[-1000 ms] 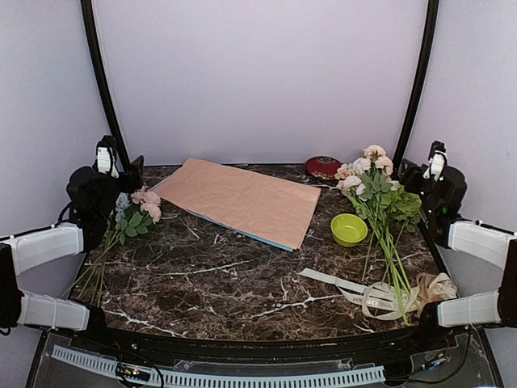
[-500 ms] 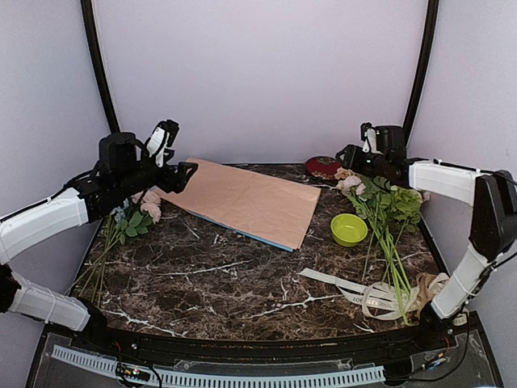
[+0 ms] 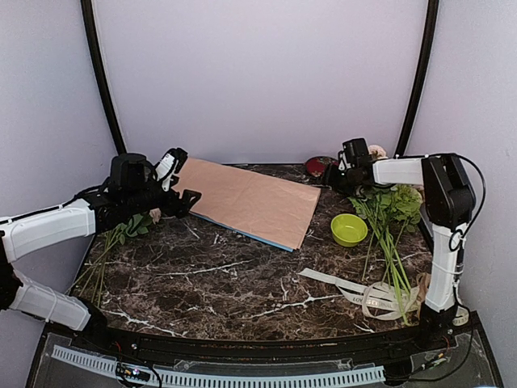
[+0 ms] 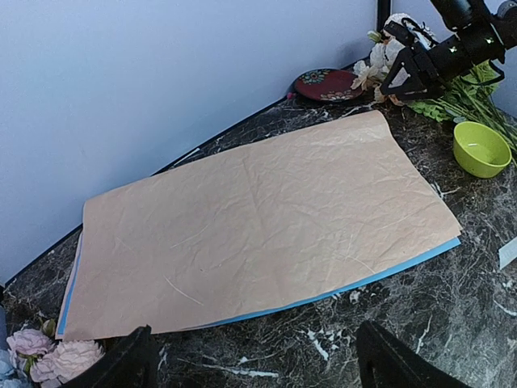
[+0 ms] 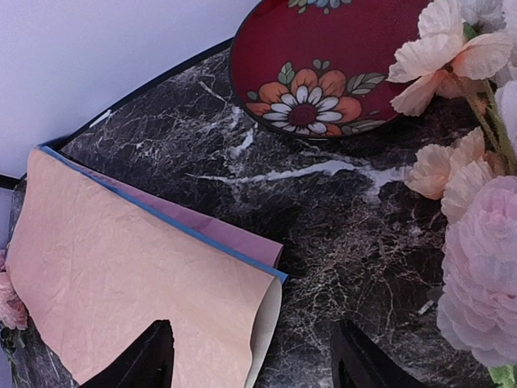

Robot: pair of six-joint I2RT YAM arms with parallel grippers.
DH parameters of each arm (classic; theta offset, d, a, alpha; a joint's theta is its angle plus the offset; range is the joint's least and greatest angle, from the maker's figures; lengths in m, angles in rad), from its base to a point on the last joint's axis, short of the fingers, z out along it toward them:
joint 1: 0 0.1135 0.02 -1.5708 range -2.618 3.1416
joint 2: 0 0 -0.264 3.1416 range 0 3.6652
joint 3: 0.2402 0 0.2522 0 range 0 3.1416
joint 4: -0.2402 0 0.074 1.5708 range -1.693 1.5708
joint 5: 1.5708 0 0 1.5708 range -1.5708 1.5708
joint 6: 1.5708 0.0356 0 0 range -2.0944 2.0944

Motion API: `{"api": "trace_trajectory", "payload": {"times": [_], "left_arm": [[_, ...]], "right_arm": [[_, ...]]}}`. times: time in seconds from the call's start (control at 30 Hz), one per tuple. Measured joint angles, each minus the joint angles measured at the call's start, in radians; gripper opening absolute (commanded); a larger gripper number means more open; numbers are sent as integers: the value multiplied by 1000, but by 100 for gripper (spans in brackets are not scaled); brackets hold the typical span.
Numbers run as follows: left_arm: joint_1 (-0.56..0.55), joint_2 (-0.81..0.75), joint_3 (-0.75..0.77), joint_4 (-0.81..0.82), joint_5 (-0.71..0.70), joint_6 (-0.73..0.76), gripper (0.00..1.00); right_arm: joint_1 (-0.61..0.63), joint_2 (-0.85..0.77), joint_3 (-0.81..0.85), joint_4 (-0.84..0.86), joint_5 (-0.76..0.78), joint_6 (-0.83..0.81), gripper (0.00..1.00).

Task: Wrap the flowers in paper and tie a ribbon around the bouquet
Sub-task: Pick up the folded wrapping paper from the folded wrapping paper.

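Nearest us, well behind the right hand [image 5: 258,361] and back toward its base, the ribbon [image 3: 355,293] lies loose on the worktop [image 3: 226,275], crossing the stem ends of the flowers [image 3: 386,214]. A green bowl [image 3: 349,229] sits between the ribbon and that hand.

Further out, the paper [image 4: 258,226] lies flat on a blue sheet [image 4: 396,269] and a lilac one [image 5: 242,238]. The left hand [image 4: 258,368] hovers wide open over the paper's left end, with nothing between its fingers. The right hand, fingers apart and empty, hangs over the paper's far right corner. The blooms are just to its right and a red dish [image 5: 339,56] is just beyond.

We judge the step is lifting the paper alone off the stack. Under the right hand the corner curls up off the blue sheet, so we pinch there, shallow, to catch one sheet only. The left hand takes its end likewise. We raise both ends evenly so the thin sheet does not tear, and keep clear of the blooms.
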Motion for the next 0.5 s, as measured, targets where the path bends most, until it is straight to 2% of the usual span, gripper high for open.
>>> {"api": "trace_trajectory", "payload": {"times": [0.1, 0.33, 0.5], "left_arm": [[0, -8, -14, 3, 10, 4, 87], [0, -18, -24, 22, 31, 3, 87], [0, -18, -24, 27, 37, 4, 87]], "right_arm": [[2, 48, 37, -17, -10, 0, 72], [2, 199, 227, -73, -66, -40, 72], [2, 230, 271, -113, -90, -67, 58]]}}
